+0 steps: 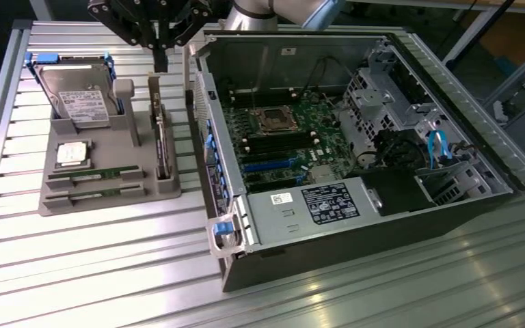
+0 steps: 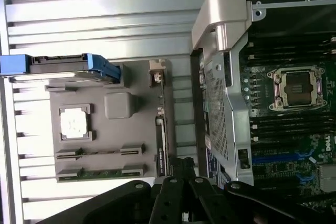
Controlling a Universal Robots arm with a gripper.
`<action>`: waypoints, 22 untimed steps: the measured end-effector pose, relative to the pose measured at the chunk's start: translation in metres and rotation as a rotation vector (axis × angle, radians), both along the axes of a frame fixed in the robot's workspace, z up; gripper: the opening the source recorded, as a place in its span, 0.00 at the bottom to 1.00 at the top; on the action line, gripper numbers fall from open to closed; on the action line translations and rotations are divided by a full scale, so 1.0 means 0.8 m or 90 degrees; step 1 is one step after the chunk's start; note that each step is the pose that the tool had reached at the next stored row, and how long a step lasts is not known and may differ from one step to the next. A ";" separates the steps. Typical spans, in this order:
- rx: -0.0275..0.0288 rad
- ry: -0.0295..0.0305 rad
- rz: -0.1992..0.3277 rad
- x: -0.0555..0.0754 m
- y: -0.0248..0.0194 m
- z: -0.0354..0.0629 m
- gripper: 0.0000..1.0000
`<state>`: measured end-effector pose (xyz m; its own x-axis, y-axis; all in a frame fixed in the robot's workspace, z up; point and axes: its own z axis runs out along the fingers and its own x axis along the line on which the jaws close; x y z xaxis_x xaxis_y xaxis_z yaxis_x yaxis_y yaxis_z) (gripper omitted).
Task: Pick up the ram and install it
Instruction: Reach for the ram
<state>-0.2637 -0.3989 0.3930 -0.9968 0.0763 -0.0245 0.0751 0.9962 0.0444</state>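
1. The claw (image 1: 160,66) is closed and empty, hanging above the tray's (image 1: 107,205) far end, over the card (image 1: 161,140).
2. The ram (image 1: 93,175) sits in a slot at the tray's near end, well apart from the claw, with a second stick (image 1: 93,195) beside it.
3. The case (image 1: 354,253) stands just beside the tray, and bare table (image 1: 80,260) lies in front of it.

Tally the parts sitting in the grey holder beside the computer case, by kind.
Hard drive: 1
Processor: 1
Ram sticks: 2
Expansion card: 1
Total: 5
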 end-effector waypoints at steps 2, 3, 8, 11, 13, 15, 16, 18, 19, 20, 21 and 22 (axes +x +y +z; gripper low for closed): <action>0.0000 0.0000 0.000 -0.009 0.0000 0.000 0.10; 0.0000 -0.0001 0.000 -0.013 0.0000 0.000 0.10; -0.0001 0.0001 0.000 -0.048 0.0000 0.000 0.10; 0.0000 0.0000 0.000 -0.062 0.0000 0.000 0.10; 0.0000 0.0000 0.000 -0.070 0.0000 0.000 0.10; 0.0000 0.0000 0.000 -0.082 0.0000 0.000 0.10; 0.0000 0.0000 0.000 -0.086 0.0000 -0.001 0.10; 0.0000 0.0001 0.000 -0.097 0.0000 -0.001 0.10; -0.0001 0.0001 0.000 -0.101 0.0000 -0.001 0.10; 0.0000 0.0000 0.000 -0.104 0.0000 -0.001 0.10; 0.0000 0.0000 0.000 -0.107 0.0000 -0.001 0.10; 0.0000 0.0000 0.000 -0.110 0.0000 -0.001 0.10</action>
